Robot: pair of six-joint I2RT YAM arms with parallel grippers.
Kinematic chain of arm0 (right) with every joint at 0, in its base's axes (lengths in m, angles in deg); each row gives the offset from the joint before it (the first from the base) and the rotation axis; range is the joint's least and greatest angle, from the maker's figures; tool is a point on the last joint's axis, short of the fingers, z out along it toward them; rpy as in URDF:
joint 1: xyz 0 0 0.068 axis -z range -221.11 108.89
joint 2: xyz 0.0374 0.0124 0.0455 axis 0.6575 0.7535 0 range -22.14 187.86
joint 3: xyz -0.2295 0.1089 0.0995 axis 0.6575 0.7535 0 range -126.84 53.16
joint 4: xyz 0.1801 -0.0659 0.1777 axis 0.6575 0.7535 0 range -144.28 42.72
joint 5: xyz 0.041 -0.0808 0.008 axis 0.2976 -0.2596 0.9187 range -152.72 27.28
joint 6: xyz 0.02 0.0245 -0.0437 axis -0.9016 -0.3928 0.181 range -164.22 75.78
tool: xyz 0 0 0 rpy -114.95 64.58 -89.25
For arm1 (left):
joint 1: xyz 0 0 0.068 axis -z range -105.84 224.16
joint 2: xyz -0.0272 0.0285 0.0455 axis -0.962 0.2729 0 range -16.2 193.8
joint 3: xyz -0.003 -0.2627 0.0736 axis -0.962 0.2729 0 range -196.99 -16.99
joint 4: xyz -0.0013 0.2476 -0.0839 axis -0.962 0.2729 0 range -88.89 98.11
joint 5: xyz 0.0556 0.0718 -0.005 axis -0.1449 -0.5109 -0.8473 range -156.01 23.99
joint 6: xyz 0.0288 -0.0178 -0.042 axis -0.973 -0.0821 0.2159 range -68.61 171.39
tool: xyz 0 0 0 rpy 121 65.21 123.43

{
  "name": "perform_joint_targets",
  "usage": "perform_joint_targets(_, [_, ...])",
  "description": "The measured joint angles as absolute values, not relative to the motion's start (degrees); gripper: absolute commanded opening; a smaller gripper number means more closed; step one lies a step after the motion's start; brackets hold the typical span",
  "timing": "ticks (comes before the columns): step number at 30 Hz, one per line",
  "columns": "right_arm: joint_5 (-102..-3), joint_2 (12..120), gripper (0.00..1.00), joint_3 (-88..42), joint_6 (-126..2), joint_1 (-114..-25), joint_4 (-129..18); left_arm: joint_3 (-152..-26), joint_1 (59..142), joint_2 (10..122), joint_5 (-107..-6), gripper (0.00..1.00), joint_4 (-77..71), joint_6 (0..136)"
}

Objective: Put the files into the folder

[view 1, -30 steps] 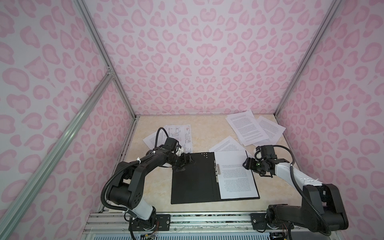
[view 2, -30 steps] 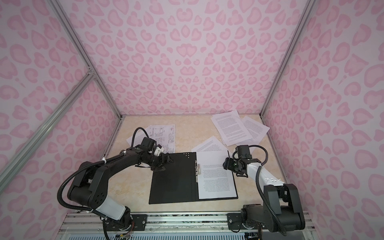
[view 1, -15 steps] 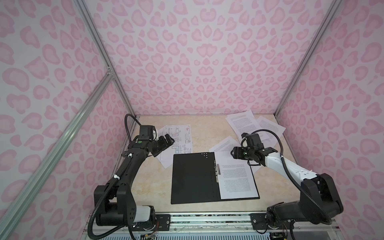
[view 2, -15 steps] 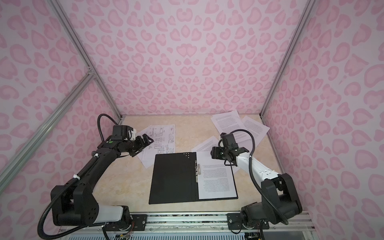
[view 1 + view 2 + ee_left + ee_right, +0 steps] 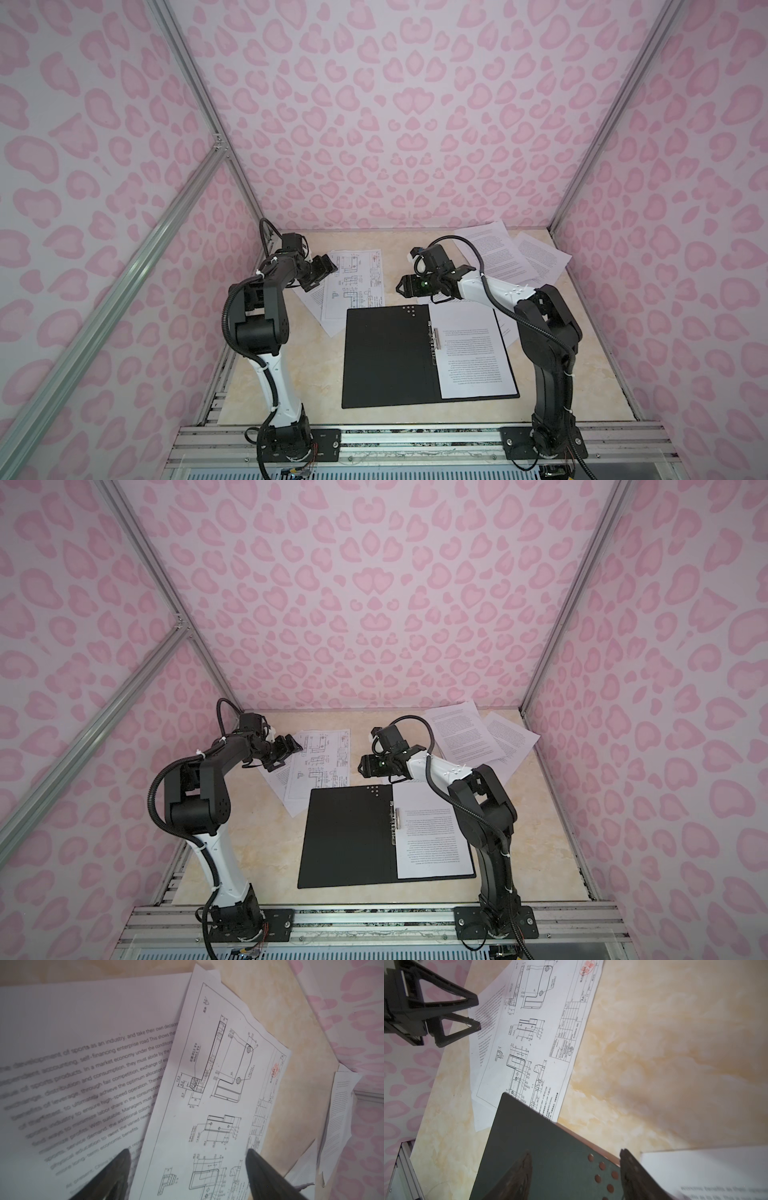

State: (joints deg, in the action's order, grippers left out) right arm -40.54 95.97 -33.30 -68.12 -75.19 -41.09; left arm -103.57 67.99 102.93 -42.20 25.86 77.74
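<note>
The folder (image 5: 386, 357) (image 5: 349, 837) lies open in the middle, black inside up, with a printed file (image 5: 473, 353) on its right half. A line-drawing file (image 5: 353, 282) (image 5: 218, 1084) lies behind it to the left, over a text file (image 5: 83, 1053). My left gripper (image 5: 330, 270) (image 5: 187, 1152) hovers open above the drawing file's left edge and holds nothing. My right gripper (image 5: 400, 286) (image 5: 575, 1152) hangs open and empty over the folder's (image 5: 539, 1147) far edge, near its dotted corner.
More text files (image 5: 494, 253) overlap in the back right corner. A metal clip (image 5: 434, 340) runs along the folder's spine. Pink patterned walls close in three sides. An aluminium rail (image 5: 374, 440) carrying both arm bases runs along the front.
The left gripper left the folder's far left corner and moved back and left over the drawing file. The right gripper left the folder's right edge and swung left over its far edge.
</note>
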Motion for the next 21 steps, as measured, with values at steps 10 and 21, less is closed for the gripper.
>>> perform_joint_targets(10, [-37.2,108.8,0.68,-46.1,-70.2,-75.9,-40.5,-105.0,67.7,106.9,-38.0,0.87,24.1,76.2])
perform_joint_targets(21, [-32.6,118.4,0.66,-56.2,-72.4,-76.5,-42.1,-104.8,67.8,108.0,-30.3,0.86,21.4,77.1])
